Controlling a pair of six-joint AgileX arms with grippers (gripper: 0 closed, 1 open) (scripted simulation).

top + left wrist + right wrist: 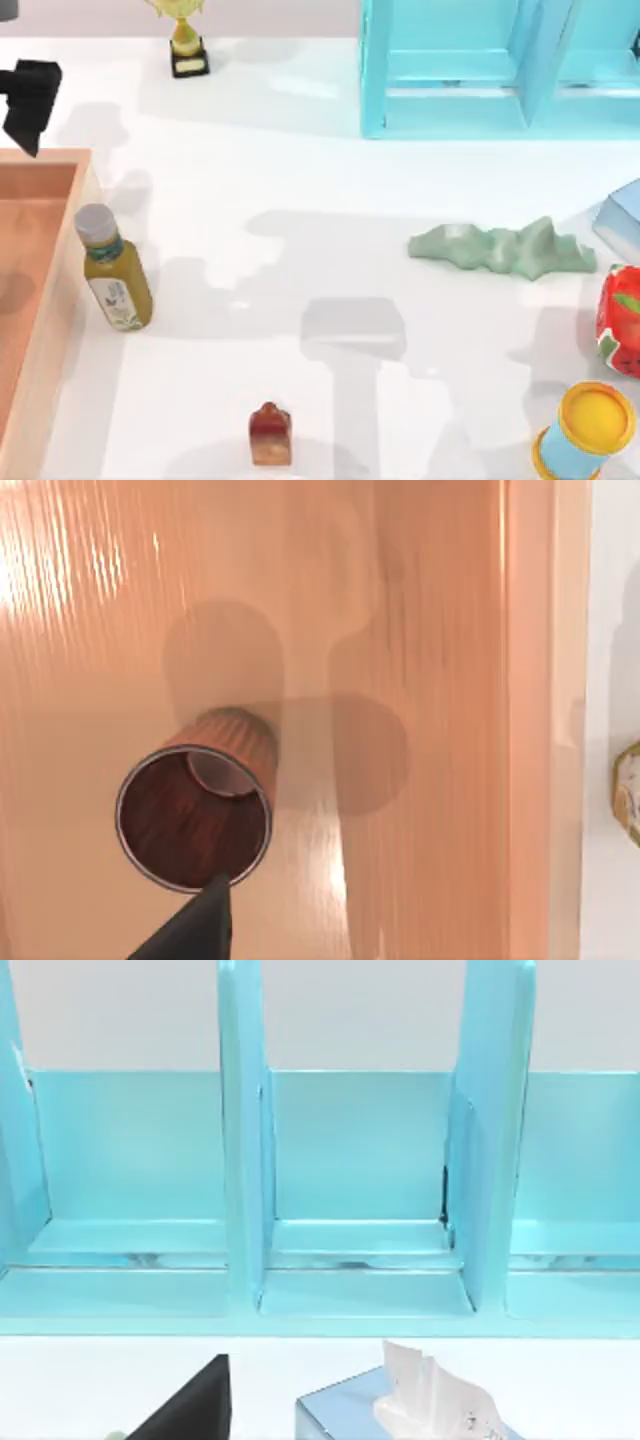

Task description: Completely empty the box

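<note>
The peach-orange box [45, 170] lies at the table's left edge, partly out of the top view. Inside it a copper-brown cup [195, 815] stands upright on the box floor [420, 610], its mouth open upward. My left gripper [28, 105] hangs over the box's far end, and a black part of it [195, 930] shows just beside the cup's rim in the left wrist view. An olive-yellow bottle [115, 268] with a grey cap stands on the table against the outside of the box's right wall. A black part of my right gripper [190, 1410] faces the light-blue shelf unit [350, 1160].
A light-blue shelf unit [500, 70] stands at the back right, a gold trophy [185, 45] at the back left. A green lumpy model [500, 250], a blue tissue box [625, 215], a red fruit-like thing [622, 320], a yellow-lidded can [590, 430] and a small red stamp [270, 435] dot the table.
</note>
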